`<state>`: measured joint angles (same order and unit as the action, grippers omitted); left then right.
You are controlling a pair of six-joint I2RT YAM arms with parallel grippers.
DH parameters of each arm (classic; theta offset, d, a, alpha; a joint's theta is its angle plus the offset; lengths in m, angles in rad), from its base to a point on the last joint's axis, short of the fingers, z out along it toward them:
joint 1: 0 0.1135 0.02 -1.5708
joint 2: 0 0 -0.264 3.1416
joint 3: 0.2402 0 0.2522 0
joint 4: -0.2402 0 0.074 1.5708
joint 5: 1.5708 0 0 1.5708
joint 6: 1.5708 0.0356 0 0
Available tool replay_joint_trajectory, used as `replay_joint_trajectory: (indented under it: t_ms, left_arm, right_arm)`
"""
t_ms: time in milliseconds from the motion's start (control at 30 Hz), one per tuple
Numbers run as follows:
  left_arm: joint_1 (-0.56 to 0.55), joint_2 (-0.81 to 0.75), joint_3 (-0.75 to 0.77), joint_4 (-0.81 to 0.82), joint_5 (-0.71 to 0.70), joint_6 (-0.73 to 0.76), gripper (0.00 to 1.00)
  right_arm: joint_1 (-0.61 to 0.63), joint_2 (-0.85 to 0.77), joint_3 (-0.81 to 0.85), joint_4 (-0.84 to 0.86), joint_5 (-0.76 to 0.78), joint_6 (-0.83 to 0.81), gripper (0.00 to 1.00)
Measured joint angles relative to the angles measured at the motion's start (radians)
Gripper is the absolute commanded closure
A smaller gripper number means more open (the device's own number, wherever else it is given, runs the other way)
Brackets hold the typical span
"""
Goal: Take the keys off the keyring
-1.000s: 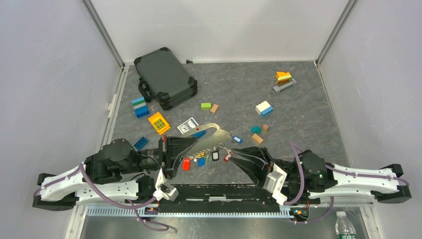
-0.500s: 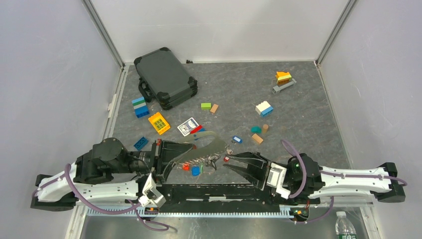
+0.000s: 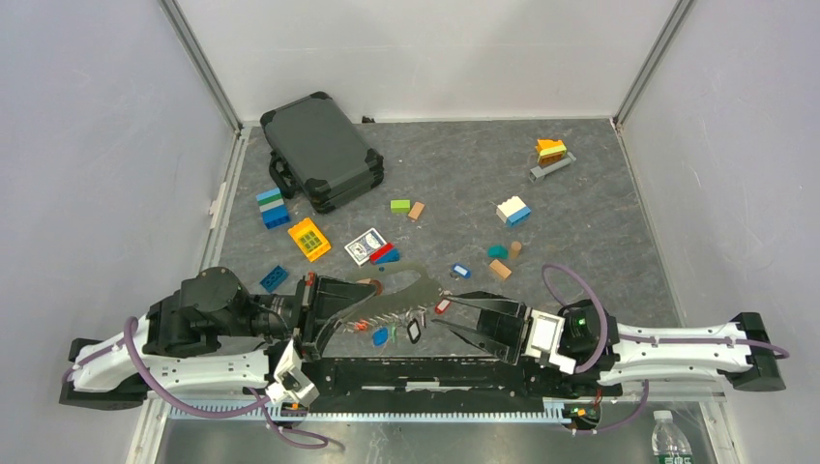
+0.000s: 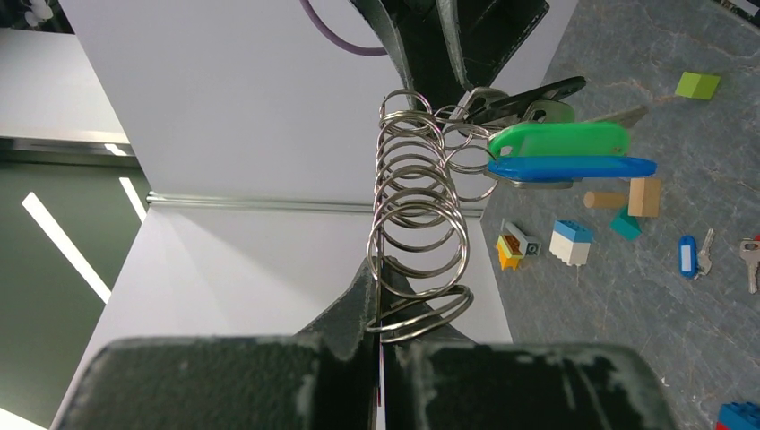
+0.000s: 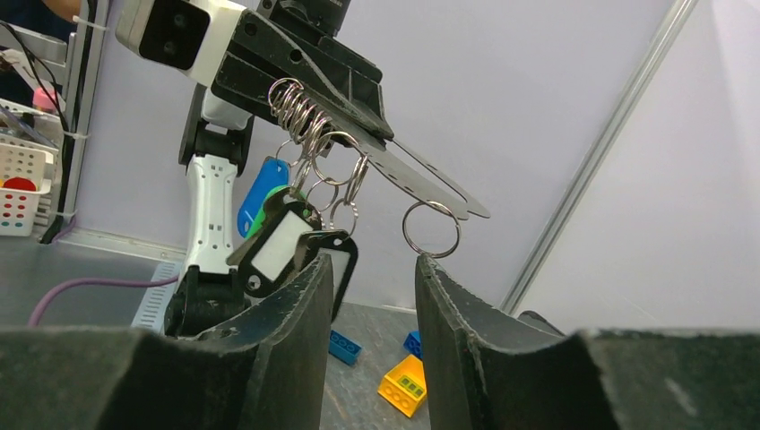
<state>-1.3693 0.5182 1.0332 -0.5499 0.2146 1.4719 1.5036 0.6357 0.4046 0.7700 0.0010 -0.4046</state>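
The keyring [image 3: 414, 283] is a thin grey metal strip held up off the table, with my left gripper [image 3: 372, 290] shut on its left end. In the left wrist view the left gripper [image 4: 378, 278] clamps the strip, and several small split rings [image 4: 419, 210] are stacked along it. Keys with green [image 4: 557, 139] and blue [image 4: 574, 167] heads hang from those rings. My right gripper [image 3: 450, 316] stands open just right of the hanging keys [image 3: 398, 330], with a red head [image 3: 442, 306] by its upper fingertip. In the right wrist view the right gripper [image 5: 372, 269] holds nothing. A black-headed key [image 5: 289, 244] hangs by its left finger, and one bare ring [image 5: 431, 229] sits above its right finger.
A loose blue-headed key [image 3: 460, 271] lies on the table behind the grippers. A black case [image 3: 321, 150] stands at the back left. A card box [image 3: 366, 245], a yellow brick [image 3: 309, 238], a blue brick [image 3: 274, 278] and other bricks [image 3: 512, 211] are scattered about.
My right gripper has swung to point left at the keyring and has opened wider. The left gripper with the keyring drew back a little toward the near side.
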Motion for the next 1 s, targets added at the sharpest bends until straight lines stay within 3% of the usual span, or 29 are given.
replay_joint_trajectory:
  t_ms: [200, 367, 567, 1000]
  left_arm:
    - [0.0, 0.002, 0.0, -0.002, 0.002, 0.0, 0.98]
    - [0.0, 0.008, 0.0, -0.003, 0.002, 0.0, 0.98]
    - [0.0, 0.008, 0.0, -0.003, 0.002, 0.0, 0.98]
    - [0.0, 0.008, 0.0, -0.024, 0.0, 0.0, 0.98]
  right_arm:
    - [0.0, 0.027, -0.004, 0.055, -0.005, 0.041, 0.58]
    - [0.0, 0.051, -0.005, 0.086, -0.027, 0.068, 0.66]
    - [0.0, 0.071, -0.005, 0.09, -0.047, 0.087, 0.62]
    - [0.0, 0.109, -0.006, 0.176, -0.053, 0.155, 0.64]
